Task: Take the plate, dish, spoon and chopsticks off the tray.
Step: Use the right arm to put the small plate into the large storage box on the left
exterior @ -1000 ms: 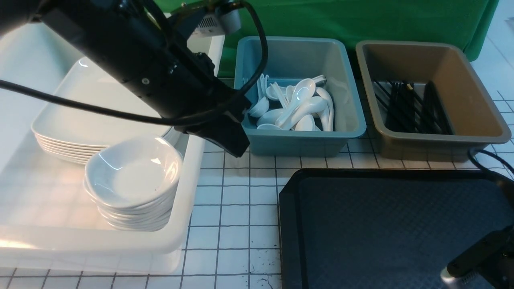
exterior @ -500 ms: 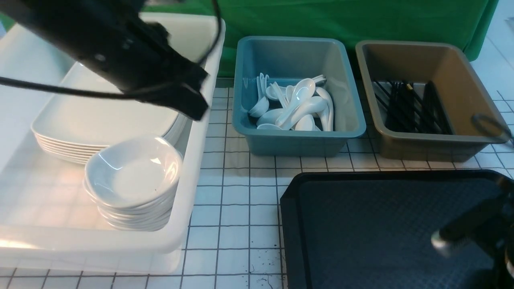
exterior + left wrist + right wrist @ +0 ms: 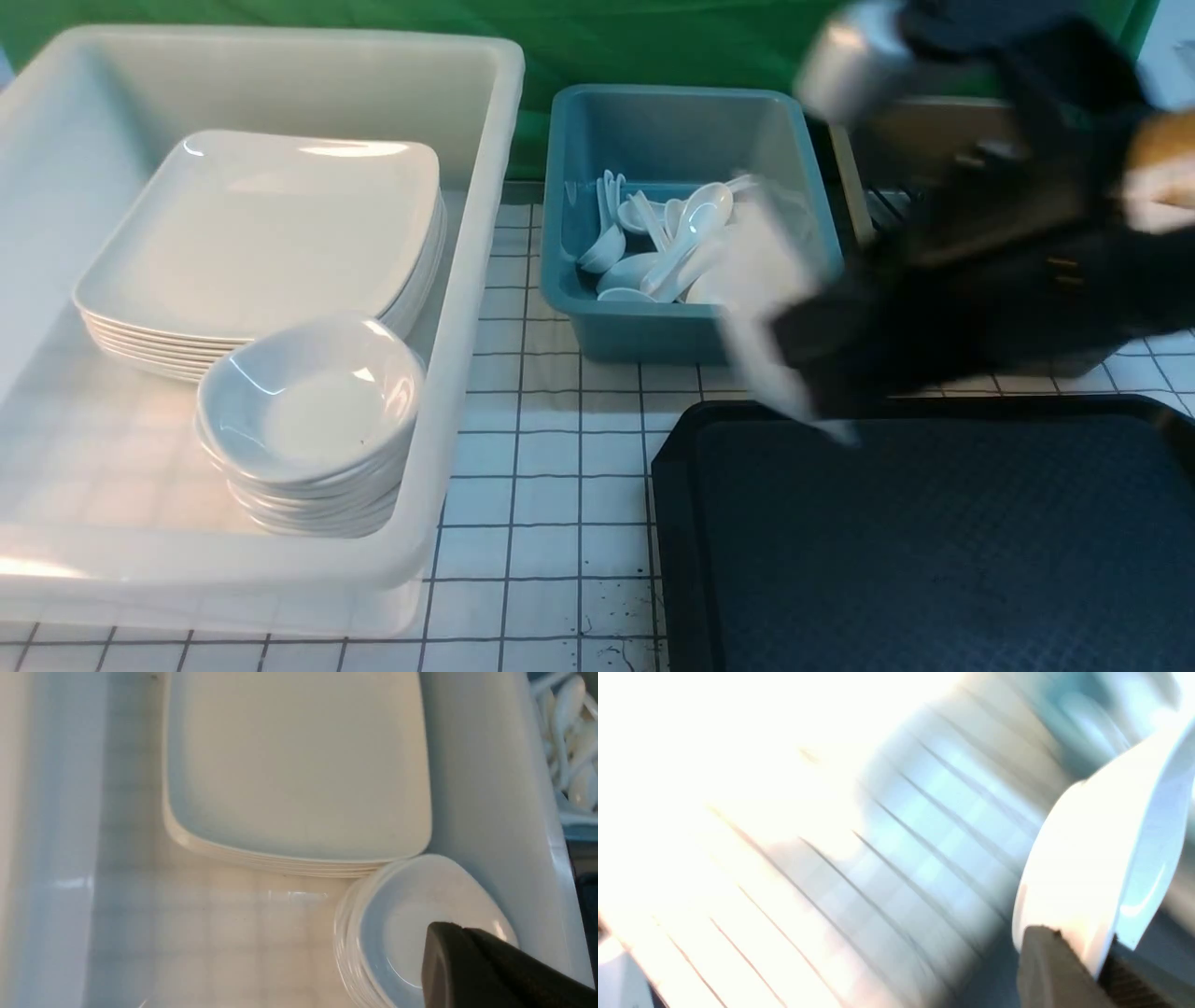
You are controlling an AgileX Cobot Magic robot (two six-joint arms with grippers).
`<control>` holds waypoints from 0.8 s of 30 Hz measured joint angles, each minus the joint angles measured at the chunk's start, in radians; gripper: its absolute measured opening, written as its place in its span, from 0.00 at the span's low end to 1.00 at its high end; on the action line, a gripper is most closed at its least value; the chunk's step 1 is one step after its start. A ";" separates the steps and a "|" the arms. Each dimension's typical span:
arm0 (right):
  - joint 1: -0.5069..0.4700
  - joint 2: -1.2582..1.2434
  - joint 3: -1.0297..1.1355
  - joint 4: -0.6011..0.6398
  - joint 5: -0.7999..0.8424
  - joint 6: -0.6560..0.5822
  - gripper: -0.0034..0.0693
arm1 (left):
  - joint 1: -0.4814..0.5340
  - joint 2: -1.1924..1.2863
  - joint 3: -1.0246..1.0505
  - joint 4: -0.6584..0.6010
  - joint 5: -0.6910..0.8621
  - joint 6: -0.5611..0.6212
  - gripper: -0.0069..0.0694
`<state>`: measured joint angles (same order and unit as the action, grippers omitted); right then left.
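My right gripper (image 3: 817,369) is a blurred shape over the far edge of the black tray (image 3: 674,523), shut on the rim of a small white dish (image 3: 761,280). The wrist view shows its fingers pinching the dish (image 3: 1087,858) edge, right gripper (image 3: 1083,952). The tray's visible surface carries nothing. My left gripper (image 3: 460,928) is shut and empty above a stack of dishes (image 3: 397,914) in the white tub, beside stacked plates (image 3: 261,224). Spoons (image 3: 672,252) lie in the blue tub. Chopsticks (image 3: 882,210) barely show behind my right arm.
The big white tub (image 3: 467,308) at the left holds the plate stack and the dish stack (image 3: 308,420). The blue tub (image 3: 560,187) stands behind the tray; the brown tub (image 3: 934,131) to its right is mostly covered by my right arm. Gridded white tabletop (image 3: 541,485) lies between.
My left arm has left the front view. My right gripper closed and swung up from the tray's near right corner to its far edge, carrying the dish.
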<state>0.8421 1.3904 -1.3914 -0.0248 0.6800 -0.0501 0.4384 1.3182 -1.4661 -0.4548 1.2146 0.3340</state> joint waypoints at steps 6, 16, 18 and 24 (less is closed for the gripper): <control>0.196 0.301 -0.193 0.016 -0.205 -0.337 0.16 | 0.101 -0.001 0.098 -0.082 -0.030 0.002 0.09; 0.221 0.601 -0.319 0.012 -0.243 -0.547 0.16 | 0.101 -0.001 0.146 -0.193 -0.067 0.058 0.09; 0.221 0.638 -0.326 -0.005 -0.266 -0.567 0.18 | 0.101 -0.001 0.146 -0.206 -0.070 0.060 0.09; 0.221 0.643 -0.329 -0.009 -0.257 -0.537 0.34 | 0.101 -0.001 0.146 -0.212 -0.074 0.060 0.09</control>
<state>1.0627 2.0336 -1.7205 -0.0336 0.4233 -0.5868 0.5398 1.3171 -1.3200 -0.6664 1.1404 0.3944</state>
